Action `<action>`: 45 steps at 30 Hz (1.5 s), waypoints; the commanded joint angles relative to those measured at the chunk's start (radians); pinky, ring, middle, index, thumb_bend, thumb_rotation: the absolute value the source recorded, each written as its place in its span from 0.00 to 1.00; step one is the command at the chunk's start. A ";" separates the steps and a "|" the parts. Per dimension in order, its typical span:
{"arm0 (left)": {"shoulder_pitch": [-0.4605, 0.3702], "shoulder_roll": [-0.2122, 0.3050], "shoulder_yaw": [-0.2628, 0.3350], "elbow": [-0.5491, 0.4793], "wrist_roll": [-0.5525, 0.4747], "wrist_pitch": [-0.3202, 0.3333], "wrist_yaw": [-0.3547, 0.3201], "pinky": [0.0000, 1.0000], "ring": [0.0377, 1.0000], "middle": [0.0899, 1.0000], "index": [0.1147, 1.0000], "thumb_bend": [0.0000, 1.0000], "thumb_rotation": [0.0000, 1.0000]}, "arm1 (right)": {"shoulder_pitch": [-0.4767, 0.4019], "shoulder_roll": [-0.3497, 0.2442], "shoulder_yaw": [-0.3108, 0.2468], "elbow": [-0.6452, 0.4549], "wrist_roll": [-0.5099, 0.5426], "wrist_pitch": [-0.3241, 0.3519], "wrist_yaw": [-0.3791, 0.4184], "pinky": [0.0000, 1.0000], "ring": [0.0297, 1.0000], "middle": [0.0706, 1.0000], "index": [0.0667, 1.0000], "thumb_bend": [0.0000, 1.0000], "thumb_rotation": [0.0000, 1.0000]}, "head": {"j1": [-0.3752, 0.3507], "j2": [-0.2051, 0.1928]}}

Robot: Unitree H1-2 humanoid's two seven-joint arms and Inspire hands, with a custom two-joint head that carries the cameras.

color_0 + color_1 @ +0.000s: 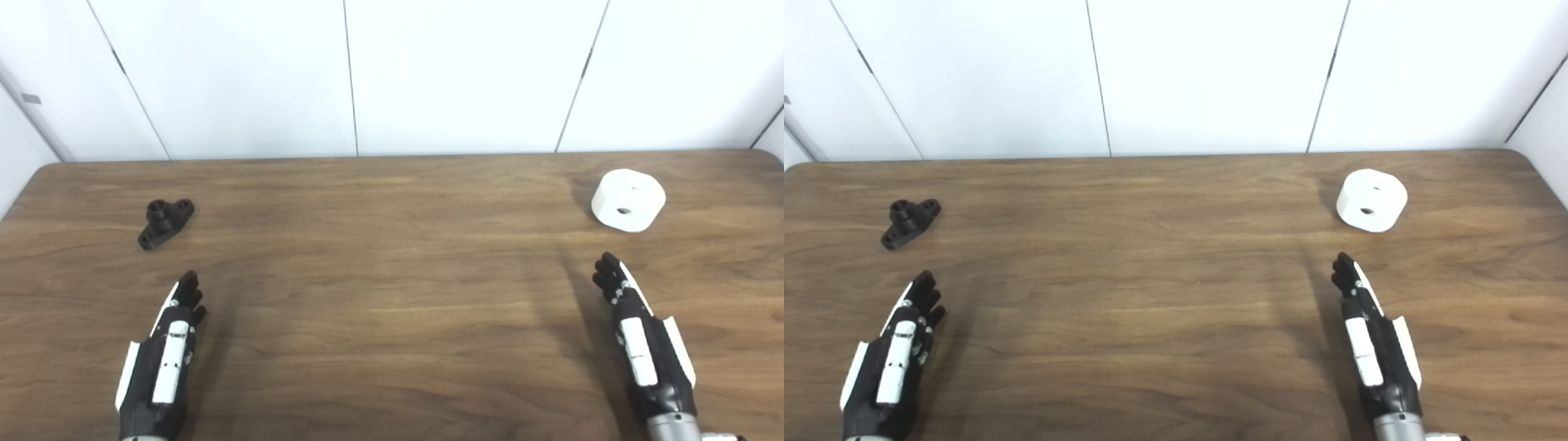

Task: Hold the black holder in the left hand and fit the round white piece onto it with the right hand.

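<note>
Black holder lay flat on the wooden surface, toward the far left corner. Its long axis ran diagonally: one end pointed toward the near-left edge of the surface, the other toward the far wall and slightly right. A short round boss stood up from its middle, with what appeared to be a hole in each end lobe; finer detail was too small to resolve.

Round white piece sat well apart from the black holder, at the opposite, far-right side of the surface. It rested tilted, its flat face with a small dark centre hole turned toward the camera and upward. A second, fainter mark showed on its top face.

Left robot hand was nearer the front edge than the black holder, just short of it and apart from it, fingertips directed toward the far wall. Fingers were extended and lay close alongside one another; nothing was held. No contact with the holder.

Right robot hand was on the round white piece's side, nearer the front edge than the piece and apart from it. Fingers were likewise stretched out, pointing toward the far wall and slightly left, empty. A clear gap of bare surface separated its fingertips from the white piece.
</note>
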 commanded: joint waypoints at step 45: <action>0.026 -0.075 -0.083 0.081 0.166 -0.163 0.072 0.98 0.96 0.94 0.90 0.27 0.74 | -0.003 -0.005 -0.057 0.180 0.156 -0.161 0.120 1.00 0.98 0.98 0.98 0.55 1.00 | 0.299 -0.273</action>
